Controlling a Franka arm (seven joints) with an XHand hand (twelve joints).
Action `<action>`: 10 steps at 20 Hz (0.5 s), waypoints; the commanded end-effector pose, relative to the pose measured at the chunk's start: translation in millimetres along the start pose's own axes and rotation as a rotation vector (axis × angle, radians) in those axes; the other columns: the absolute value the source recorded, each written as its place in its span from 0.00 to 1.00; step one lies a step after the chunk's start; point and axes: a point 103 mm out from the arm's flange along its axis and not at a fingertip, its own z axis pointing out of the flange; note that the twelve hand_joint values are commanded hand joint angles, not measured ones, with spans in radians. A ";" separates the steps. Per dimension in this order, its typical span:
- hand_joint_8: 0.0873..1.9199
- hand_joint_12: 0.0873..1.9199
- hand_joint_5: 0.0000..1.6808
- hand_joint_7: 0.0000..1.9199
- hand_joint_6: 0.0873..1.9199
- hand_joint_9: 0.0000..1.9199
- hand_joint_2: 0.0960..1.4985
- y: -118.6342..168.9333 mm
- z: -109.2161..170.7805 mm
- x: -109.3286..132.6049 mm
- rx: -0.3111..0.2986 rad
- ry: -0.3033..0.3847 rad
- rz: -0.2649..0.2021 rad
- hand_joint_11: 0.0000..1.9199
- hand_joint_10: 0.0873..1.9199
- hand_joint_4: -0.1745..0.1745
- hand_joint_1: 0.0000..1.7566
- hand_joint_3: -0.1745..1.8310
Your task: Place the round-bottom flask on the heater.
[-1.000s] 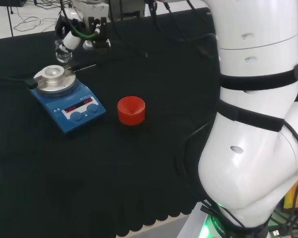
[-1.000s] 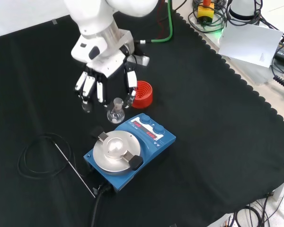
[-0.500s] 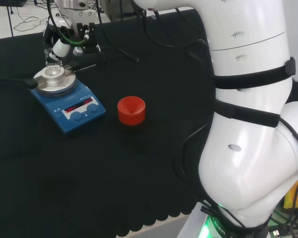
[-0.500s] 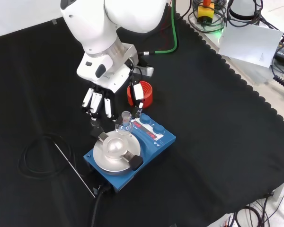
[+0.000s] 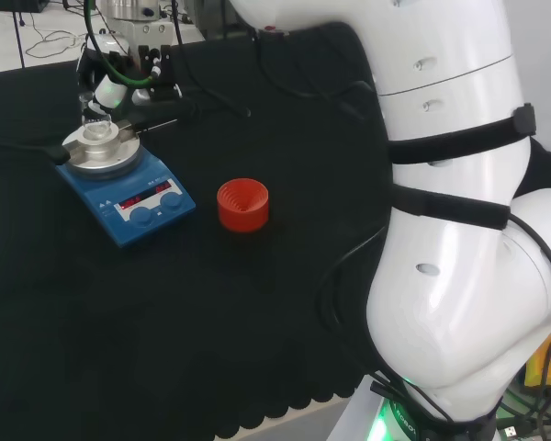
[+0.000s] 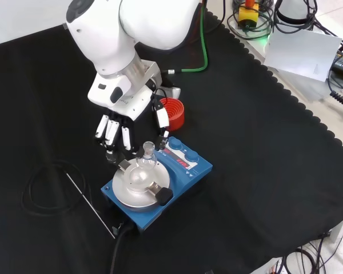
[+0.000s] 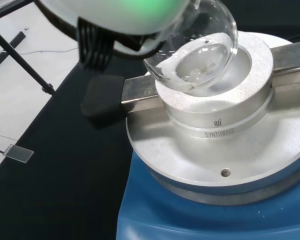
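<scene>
Your hand [image 6: 121,108] pinches the round-bottom flask [image 6: 146,161] by its neck, thumb against fingers [image 6: 126,138]; in the wrist view its bulb [image 7: 196,59] sits just over the heater's [image 6: 155,182] metal well, contact unclear; the red ribbed stand [image 5: 242,204] lies well apart.

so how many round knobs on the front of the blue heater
2. Both knobs sit side by side on the blue heater's front panel below the displays: one toward the left in the head view, the other right beside it.
</scene>
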 end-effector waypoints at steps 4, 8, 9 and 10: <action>0.32 0.69 0.69 0.18 0.48 0.30 0.37 7.5 3.9 -7.3 0.006 0.003 -0.009 0.17 0.29 0.57 0.64 0.51; 0.32 0.69 0.69 0.18 0.48 0.30 0.37 10.6 5.1 -8.5 0.005 0.004 -0.008 0.17 0.29 0.57 0.64 0.51; 0.32 0.69 0.69 0.18 0.48 0.30 0.37 11.7 5.7 -8.6 0.005 0.004 -0.008 0.17 0.29 0.57 0.64 0.51; 0.32 0.69 0.69 0.18 0.48 0.30 0.37 12.7 6.5 -9.2 0.007 0.008 -0.007 0.17 0.29 0.57 0.64 0.51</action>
